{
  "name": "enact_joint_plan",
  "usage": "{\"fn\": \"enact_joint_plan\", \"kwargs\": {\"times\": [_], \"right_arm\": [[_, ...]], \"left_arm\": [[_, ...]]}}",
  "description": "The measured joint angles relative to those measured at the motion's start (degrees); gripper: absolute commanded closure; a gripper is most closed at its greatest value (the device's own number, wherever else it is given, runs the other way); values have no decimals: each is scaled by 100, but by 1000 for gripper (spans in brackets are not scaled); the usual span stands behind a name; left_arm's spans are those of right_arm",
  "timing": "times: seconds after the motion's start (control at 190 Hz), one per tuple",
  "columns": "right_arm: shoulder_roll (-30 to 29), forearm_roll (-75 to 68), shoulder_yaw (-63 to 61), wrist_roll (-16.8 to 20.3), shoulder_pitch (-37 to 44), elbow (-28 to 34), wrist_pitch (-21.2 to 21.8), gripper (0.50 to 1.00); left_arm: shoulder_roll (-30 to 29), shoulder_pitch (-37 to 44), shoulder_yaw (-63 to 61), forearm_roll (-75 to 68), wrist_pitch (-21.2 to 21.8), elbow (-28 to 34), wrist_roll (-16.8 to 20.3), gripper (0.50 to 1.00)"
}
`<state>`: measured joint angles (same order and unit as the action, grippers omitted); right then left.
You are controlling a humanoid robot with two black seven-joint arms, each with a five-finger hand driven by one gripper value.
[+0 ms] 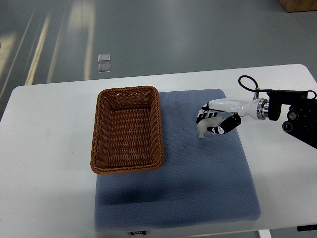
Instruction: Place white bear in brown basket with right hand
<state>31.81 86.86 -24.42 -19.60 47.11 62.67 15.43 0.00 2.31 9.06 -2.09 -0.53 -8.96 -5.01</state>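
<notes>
A brown wicker basket [127, 129] sits empty on the left part of a blue-grey mat [198, 178]. My right hand [214, 119] reaches in from the right edge and its fingers are curled around a small white bear [204, 127], which is partly hidden by the fingers. The hand and bear are over the mat, to the right of the basket and apart from it. I cannot tell if the bear still touches the mat. The left arm is out of view.
The mat lies on a white table [44, 148] whose far edge borders a grey floor. My right forearm with a black cable loop [247, 82] stretches over the table's right side.
</notes>
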Motion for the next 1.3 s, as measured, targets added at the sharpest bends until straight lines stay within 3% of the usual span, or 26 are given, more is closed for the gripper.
{"fn": "enact_joint_plan", "kwargs": {"times": [0.327,0.602,0.607,0.612,0.617,0.623,0.628,0.633,0.639,0.644,0.649,0.654,0.66,0.792,0.982,1.298], "right_arm": [[-631,-77,-39,-633,609,36,-300,1000],[-1568,-79,-29,-647,760,-99,-473,1000],[-1588,-79,-28,-645,769,-109,-474,941],[-1608,-79,-28,-642,778,-120,-476,940],[-1629,-79,-27,-640,787,-131,-478,857],[-1650,-79,-27,-637,796,-143,-479,857],[-1671,-80,-26,-634,805,-155,-481,767],[-1693,-80,-26,-632,813,-168,-483,767],[-1716,-80,-25,-629,822,-182,-485,663],[-1739,-80,-24,-626,830,-196,-487,662],[-1764,-80,-24,-623,838,-212,-490,575],[-1815,-81,-22,-617,852,-240,-496,574],[-1841,-83,-21,-614,859,-257,-500,532],[-2381,-198,-20,-583,909,-654,-652,538],[-2301,-936,-476,-582,650,-946,-1003,540],[-1941,-3168,-966,-515,141,-980,-549,540]], "left_arm": [[0,2,0,0,0,0,0,500],[0,0,0,0,0,0,0,500],[0,0,1,0,0,0,0,500],[0,0,0,0,0,0,0,500],[0,0,0,0,0,0,0,500],[0,0,0,0,0,0,0,500],[0,1,0,0,0,0,0,500],[0,1,0,0,0,0,0,500],[0,1,0,0,0,0,0,500],[0,1,0,0,0,0,0,500],[0,1,0,0,0,0,0,500],[0,1,0,0,0,0,0,500],[0,2,0,0,0,0,0,500],[0,2,0,0,0,0,0,500],[0,-1,0,0,0,0,0,500],[0,2,-1,0,0,0,0,500]]}}
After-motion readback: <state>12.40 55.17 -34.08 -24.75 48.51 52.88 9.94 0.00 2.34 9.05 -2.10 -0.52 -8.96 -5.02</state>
